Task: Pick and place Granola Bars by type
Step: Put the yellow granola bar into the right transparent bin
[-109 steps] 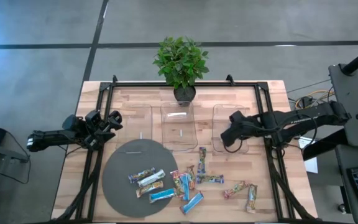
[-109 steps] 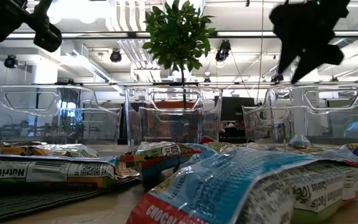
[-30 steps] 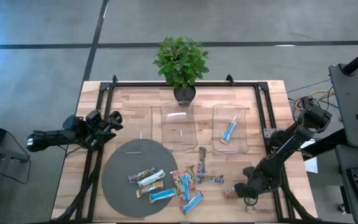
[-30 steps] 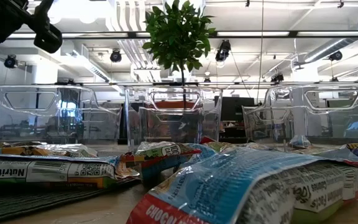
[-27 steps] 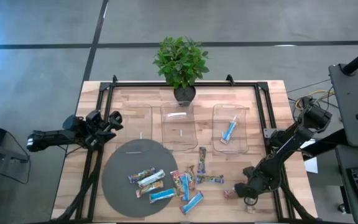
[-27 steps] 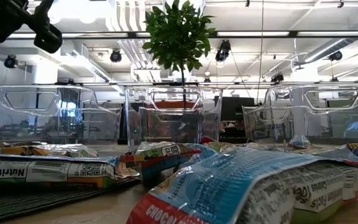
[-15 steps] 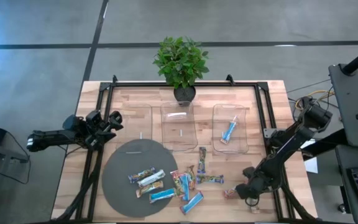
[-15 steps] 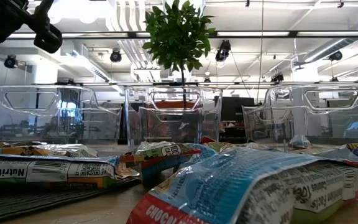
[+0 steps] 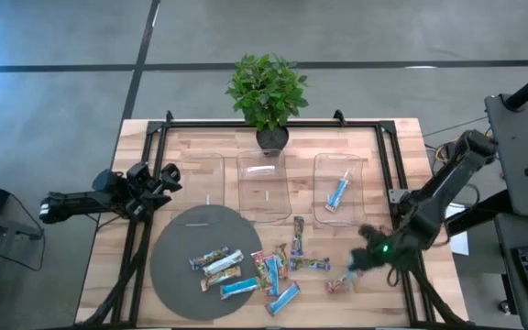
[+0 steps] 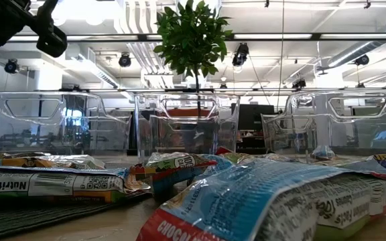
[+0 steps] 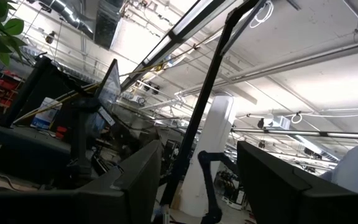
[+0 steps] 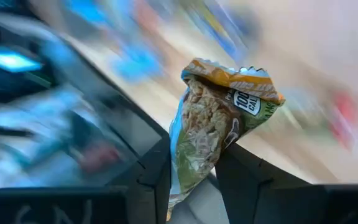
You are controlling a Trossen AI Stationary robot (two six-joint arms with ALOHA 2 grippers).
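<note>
leafy potted plant (image 9: 266, 96) at the table's far edge, three clear trays (image 9: 264, 188) in a row, round grey mat (image 9: 174, 266) up front

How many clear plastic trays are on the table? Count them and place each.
3, in a row: left tray, middle tray before the potted plant, right tray holding a blue-and-white bar.

The high view looks straight down on the whole table (image 9: 200, 156); the low view sits at table-top height, close behind the bars (image 10: 260, 201), facing the trays (image 10: 186, 124) and plant (image 10: 189, 33), which both share; wrist views look past their own fingers.
</note>
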